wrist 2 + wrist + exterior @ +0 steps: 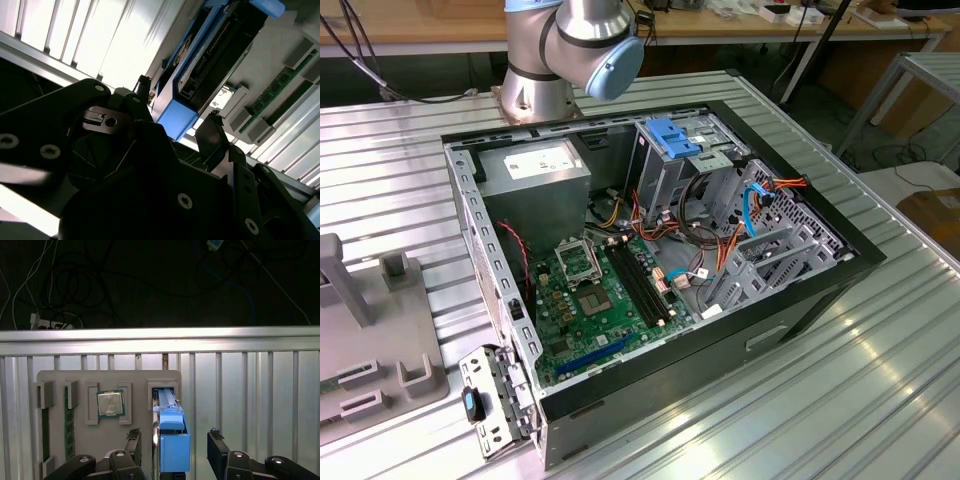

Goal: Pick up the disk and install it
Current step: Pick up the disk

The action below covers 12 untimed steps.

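Logging progress on the job; we enter it as early, with the pick-up not yet made.

- Disk (174, 447): stands on edge in a slot of the grey holder tray (80, 382), seen in the first wrist view with its blue rail end toward the camera. We judge it seated and not lifted.
- Gripper (175, 439): lined up on the disk, one of the fingers (216, 444) on each side. They are spread apart and grip nothing. The gap on one side is narrow, and we cannot tell whether that finger touches the rail.
- Other stock in the tray: a processor chip (110, 403) and two memory sticks (66, 425), each in its own recess.
- Computer case (800, 300): lies open on the ribbed tabletop (890, 400). In the exterior view the tray sits at nine o'clock from it and the arm base (560, 60) at eleven o'clock.
- Drive cage (670, 150): blue-topped, at one o'clock inside the case. We judge it the likely home for the disk, though we cannot see a free bay clearly.

Done: approach and alignment. Left: closing on the disk, lifting it, carrying it over, and fitting it into the case.
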Each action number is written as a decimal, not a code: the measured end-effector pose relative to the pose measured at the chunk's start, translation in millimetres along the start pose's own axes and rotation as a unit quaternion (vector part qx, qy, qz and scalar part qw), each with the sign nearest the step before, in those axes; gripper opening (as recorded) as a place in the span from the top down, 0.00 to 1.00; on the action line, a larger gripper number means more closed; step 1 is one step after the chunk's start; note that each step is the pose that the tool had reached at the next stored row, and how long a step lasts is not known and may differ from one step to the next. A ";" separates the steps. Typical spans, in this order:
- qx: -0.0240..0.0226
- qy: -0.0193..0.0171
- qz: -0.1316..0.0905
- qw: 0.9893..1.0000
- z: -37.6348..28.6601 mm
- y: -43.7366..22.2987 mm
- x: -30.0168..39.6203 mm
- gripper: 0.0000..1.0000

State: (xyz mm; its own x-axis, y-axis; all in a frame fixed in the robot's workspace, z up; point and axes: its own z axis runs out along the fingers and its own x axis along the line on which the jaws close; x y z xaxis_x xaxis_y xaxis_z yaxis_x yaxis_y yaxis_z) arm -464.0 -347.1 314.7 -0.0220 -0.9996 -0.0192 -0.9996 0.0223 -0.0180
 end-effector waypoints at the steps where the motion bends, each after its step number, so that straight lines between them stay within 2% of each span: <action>1: 0.000 0.000 0.000 1.000 -0.1 0.0 0.0 0.36; 12: 0.000 0.000 0.003 1.000 0.7 2.0 0.1 0.36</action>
State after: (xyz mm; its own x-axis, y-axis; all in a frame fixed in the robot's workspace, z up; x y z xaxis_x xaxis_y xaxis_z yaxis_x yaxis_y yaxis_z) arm -466.0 -347.2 314.0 -0.0289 -0.9994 -0.0192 -0.9994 0.0293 -0.0179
